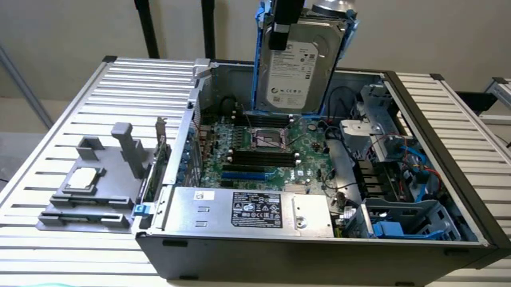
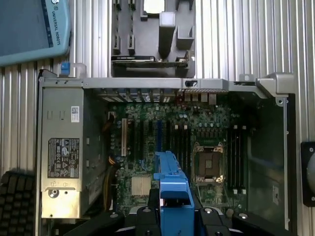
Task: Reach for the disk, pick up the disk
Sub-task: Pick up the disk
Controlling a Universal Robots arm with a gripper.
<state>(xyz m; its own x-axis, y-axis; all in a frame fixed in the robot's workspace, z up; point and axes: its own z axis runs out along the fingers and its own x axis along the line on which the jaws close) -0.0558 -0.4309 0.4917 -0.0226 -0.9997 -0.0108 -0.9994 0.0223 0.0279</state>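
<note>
One disk [image 1: 297, 72] with blue rails hung upright above the open computer case [image 1: 447, 173], lifted clear of the motherboard [image 1: 264, 152], with the one end effector [image 1: 300, 15] pinching it at its top edge. In the case lay one silver power supply box [image 1: 248, 209] with a black label. On the slatted desk [image 1: 64, 131] beside the case sat one grey holder [image 1: 96, 191] carrying one small square chip [image 1: 82, 178].
</note>
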